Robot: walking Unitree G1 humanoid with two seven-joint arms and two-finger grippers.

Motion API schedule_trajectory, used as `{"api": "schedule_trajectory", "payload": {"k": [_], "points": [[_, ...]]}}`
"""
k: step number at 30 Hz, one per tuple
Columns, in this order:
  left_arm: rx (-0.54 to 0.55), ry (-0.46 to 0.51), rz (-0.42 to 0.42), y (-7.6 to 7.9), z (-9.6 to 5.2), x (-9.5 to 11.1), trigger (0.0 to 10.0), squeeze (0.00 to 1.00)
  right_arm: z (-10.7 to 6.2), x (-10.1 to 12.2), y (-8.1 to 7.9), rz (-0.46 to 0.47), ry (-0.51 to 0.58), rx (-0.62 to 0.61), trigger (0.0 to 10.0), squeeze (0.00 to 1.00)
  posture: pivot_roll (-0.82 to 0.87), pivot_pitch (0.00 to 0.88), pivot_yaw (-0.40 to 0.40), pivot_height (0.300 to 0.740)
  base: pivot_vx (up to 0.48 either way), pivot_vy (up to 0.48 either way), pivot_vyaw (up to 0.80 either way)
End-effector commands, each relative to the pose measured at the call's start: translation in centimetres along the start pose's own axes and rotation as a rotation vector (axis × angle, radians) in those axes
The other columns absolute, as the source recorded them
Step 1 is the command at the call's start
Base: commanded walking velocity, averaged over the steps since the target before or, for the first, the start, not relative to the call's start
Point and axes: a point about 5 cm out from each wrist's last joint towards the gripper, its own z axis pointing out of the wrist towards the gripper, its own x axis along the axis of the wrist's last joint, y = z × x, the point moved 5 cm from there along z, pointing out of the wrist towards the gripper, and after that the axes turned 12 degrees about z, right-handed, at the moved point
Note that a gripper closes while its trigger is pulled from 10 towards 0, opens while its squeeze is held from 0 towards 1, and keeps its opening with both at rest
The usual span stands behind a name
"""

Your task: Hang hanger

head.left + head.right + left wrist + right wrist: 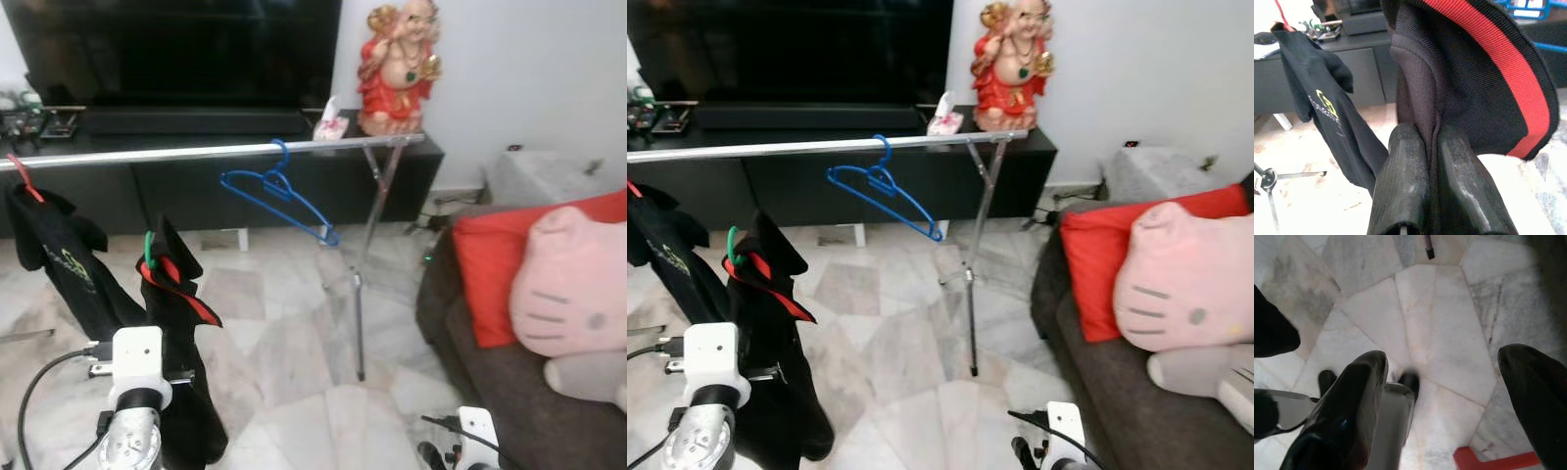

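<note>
Clamped together on the black garment with the red stripe, the left gripper holds it up below the silver rail; a green hanger hook pokes from the garment's collar, not on the rail. Low at the right, the right gripper hangs over the marble floor, jaws apart. On the rail hang a blue hanger and a black T-shirt on a red hanger.

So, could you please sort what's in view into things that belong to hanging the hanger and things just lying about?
Part of the job:
- left gripper, shut on the black garment
- green hanger
- rail

Just about:
- blue hanger
- black shirt
- statue
- pink cushion
- right gripper, idle
</note>
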Motion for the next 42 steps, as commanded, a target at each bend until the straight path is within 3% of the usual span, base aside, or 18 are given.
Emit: {"api": "schedule_trajectory", "payload": {"k": [1, 34, 42], "points": [[0.009, 0.041, -0.004, -0.07, 0.01, 1.31, 10.0, 0.0, -0.1, 0.54, 0.43, 0.006, 0.014, -0.01, 10.0, 0.0, 0.02, 0.0, -0.078, 0.74, -0.251, 0.0, 0.0], [0.006, 0.003, 0.01, 0.34, 0.16, 1.3, 10.0, 0.0, -0.17, 0.8, 0.58, -0.005, 0.016, -0.006, 10.0, 0.0, 0.01, 0.0, -0.091, 0.74, -0.015, 0.0, 0.0], [-0.017, -0.001, 0.006, 0.47, 0.17, 1.16, 10.0, 0.0, -0.08, 0.78, 0.38, 0.009, 0.023, -0.01, 10.0, 0.0, 0.02, 0.0, -0.076, 0.74, 0.0, 0.419, 0.0]]}}
